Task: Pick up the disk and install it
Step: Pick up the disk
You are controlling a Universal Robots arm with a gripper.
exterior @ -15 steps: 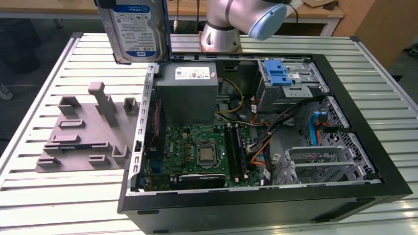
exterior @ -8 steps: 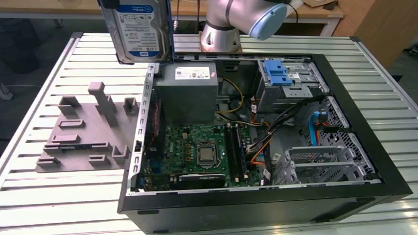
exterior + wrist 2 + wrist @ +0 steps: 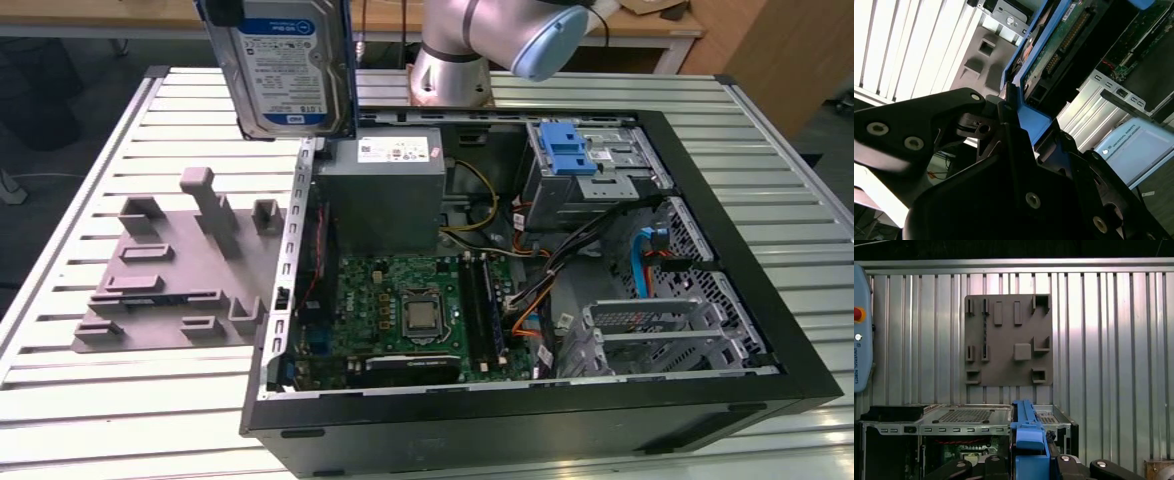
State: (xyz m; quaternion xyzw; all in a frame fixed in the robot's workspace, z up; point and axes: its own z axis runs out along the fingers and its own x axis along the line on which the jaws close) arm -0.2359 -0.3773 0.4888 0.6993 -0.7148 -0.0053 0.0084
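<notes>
The disk (image 3: 284,62) hangs upright above the far corner of the open computer case (image 3: 747,330), on the exterior view's left; its white-and-blue label faces that camera, and its lower edge sits just above the case's rim, beside the grey metal box (image 3: 380,195) mounted inside the case.

In the second wrist view the gripper (image 3: 1024,107) is clamped on the disk (image 3: 1054,50); one black finger (image 3: 1013,122) presses flat against the blue carrier frame at the disk's end, a second black arm lies on the frame's other side, and the disk runs out past the fingers with its green circuit-board face showing.

In the first wrist view the disk (image 3: 1029,437) shows edge-on as a blue strip between the two black halves of the gripper (image 3: 1030,465); the strip lines up over the case (image 3: 954,415) at its wall, with the perforated metal of the case to one side of it.

Inside the case lie the green motherboard (image 3: 400,310) near its middle and a blue ribbed latch (image 3: 567,150) at its far side; the grey arm (image 3: 501,40) rises beyond the case's far edge.

Beside the case, on the exterior view's left, a grey fixture plate (image 3: 167,275) with raised blocks rests on the slatted metal table (image 3: 80,400), apart from the case's wall; in the first wrist view the plate (image 3: 1009,340) lies beyond the case.
</notes>
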